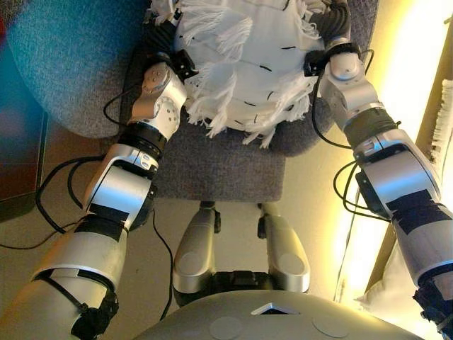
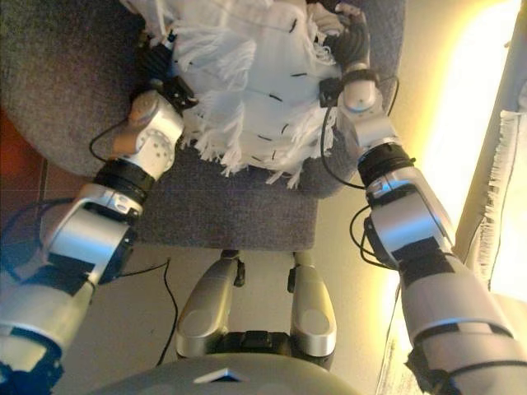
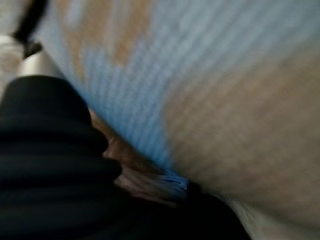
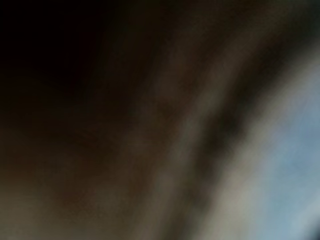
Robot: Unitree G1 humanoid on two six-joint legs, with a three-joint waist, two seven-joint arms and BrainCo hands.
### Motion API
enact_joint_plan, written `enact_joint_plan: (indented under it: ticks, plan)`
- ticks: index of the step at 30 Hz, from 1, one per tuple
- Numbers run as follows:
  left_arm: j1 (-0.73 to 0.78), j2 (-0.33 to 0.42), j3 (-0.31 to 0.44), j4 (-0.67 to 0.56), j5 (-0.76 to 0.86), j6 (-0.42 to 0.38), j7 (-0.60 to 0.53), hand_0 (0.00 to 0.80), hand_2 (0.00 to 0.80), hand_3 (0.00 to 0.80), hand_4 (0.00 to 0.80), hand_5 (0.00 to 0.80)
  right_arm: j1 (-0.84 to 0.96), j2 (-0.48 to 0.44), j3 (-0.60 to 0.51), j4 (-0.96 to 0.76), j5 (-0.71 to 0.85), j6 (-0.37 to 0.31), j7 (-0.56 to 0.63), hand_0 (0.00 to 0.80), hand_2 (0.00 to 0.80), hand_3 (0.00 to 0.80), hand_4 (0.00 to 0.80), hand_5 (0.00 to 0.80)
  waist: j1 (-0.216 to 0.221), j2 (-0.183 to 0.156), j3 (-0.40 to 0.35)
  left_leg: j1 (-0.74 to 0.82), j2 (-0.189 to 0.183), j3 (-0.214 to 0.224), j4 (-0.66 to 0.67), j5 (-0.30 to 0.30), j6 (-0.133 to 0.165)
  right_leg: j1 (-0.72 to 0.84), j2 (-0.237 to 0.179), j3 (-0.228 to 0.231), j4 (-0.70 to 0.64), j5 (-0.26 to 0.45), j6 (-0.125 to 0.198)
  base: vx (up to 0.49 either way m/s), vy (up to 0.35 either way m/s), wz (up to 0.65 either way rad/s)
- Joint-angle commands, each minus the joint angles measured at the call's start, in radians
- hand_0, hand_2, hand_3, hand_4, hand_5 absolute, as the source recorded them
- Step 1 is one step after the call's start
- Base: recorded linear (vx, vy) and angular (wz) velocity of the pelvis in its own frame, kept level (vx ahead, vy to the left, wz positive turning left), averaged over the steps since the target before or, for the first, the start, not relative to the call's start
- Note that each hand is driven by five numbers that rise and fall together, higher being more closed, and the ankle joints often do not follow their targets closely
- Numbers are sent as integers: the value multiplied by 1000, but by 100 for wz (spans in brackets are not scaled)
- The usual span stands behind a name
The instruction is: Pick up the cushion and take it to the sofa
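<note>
White fringed cushion [image 1: 248, 64] sat between left hand [image 1: 157, 35] and right hand [image 2: 356, 37], above the grey seat [image 1: 219, 166]. Both hands pressed its sides. Fingers hidden; could not tell their state.

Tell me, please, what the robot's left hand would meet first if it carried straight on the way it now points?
Probably the white fringed cushion itself: the left hand is already pressed against its side, pointing up along it. Beyond that lies the grey seat, though depth is hard to judge here.
</note>
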Motion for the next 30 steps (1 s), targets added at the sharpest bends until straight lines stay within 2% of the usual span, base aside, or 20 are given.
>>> enact_joint_plan:
  ticks: [1, 6, 10, 17, 22, 25, 30]
  plan:
    - [-79, -43, -24, 122, -24, 32, -47, 0, 0, 0, 0, 0, -92, -186, 35, 7, -51, -10, -92, 0, 0, 0, 0, 0, -54, 39, 22, 6, 6, 31, 103, -184, -51, -100, 11, -6, 86, -52, -9, 42, 15, -1]
    - [-25, 58, -14, 56, -18, -14, -80, 0, 0, 0, 0, 0, -58, -288, 45, -109, -97, -32, -148, 0, 0, 0, 0, 0, -54, 44, 16, 8, 4, 33, 107, -193, -50, -99, 11, -9, 88, -62, -12, 46, 6, -4]
    - [59, 127, 15, -41, 0, -30, -69, 0, 0, 0, 0, 0, 20, -357, 1, -238, -128, -27, -202, 0, 0, 0, 0, 0, -51, 48, 10, 18, 1, 31, 113, -204, -49, -87, 8, -19, 92, -74, -13, 40, -6, -2]
    - [301, 238, 169, -143, 4, -24, -115, 0, 0, 0, 0, 0, 236, -456, -166, -415, -196, -23, -213, 0, 0, 0, 0, 0, -41, 51, -24, 49, -5, 32, 133, -235, -44, -46, -2, -43, 94, -104, -19, 42, -10, 0]
    - [508, 248, 293, -204, 44, -52, -162, 0, 0, 0, 0, 0, 390, -482, -289, -489, -225, -44, -194, 0, 0, 0, 0, 0, -31, 54, -59, 87, -9, 32, 138, -255, -43, 1, -6, -48, 81, -118, -24, 64, 11, -2]
    - [634, 216, 362, -263, 88, -54, -162, 0, 0, 0, 0, 0, 513, -472, -379, -571, -272, -57, -200, 0, 0, 0, 0, 0, -25, 56, -80, 113, -9, 25, 136, -266, -39, 35, -3, -50, 70, -126, -29, 58, -7, -2]
    - [791, 172, 424, -343, 170, -40, -132, 0, 0, 0, 0, 0, 730, -419, -510, -725, -363, -33, -256, 0, 0, 0, 0, 0, -27, 43, -122, 170, -5, 19, 117, -275, -33, 102, 8, -57, 42, -131, -33, 58, -30, 4]
